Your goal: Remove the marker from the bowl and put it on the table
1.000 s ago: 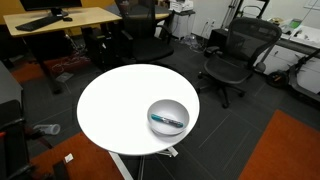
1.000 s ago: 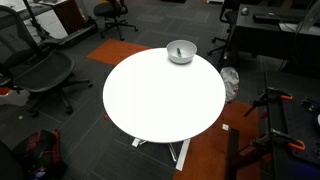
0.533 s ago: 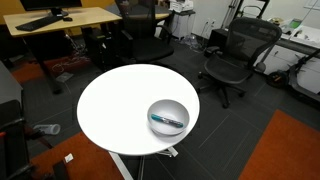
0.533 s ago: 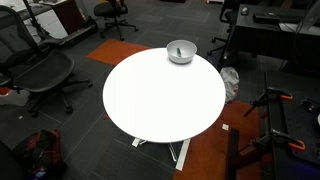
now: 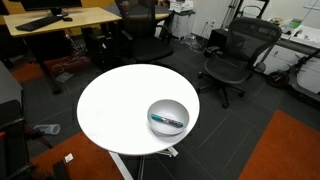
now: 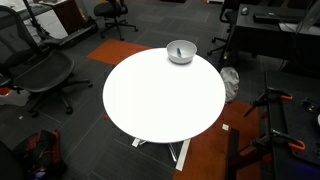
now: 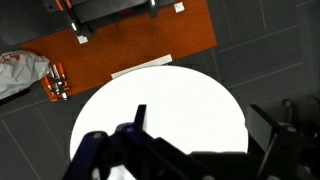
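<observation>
Nothing on the table has moved: marker [image 5: 168, 121] still in bowl [image 5: 172, 106], tool [image 7: 213, 118] spread wide, empty.

Office: swivel chairs [image 5: 236, 52], wooden desk [image 5: 62, 19]

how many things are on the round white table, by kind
grey bowl: 1
teal marker, lying in the bowl: 1
total: 2
</observation>
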`<move>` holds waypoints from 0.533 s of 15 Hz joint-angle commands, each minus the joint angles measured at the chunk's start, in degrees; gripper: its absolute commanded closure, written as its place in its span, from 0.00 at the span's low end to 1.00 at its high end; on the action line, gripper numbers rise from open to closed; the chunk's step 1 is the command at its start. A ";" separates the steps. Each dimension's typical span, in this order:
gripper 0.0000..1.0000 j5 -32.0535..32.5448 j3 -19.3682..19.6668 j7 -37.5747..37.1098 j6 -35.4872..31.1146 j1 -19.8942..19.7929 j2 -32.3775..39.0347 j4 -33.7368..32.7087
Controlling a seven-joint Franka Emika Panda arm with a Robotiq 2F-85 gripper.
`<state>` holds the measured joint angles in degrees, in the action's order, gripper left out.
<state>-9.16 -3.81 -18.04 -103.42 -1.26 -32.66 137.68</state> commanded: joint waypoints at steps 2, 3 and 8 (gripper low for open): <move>0.00 5.18 3.31 0.54 -5.82 -4.82 7.62 -4.34; 0.00 6.42 3.63 -0.19 -7.81 -5.69 9.35 -4.95; 0.00 7.82 7.32 -0.53 -18.07 -8.16 19.48 -8.74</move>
<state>-1.98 2.14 -18.08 -117.17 -8.30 -19.72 132.74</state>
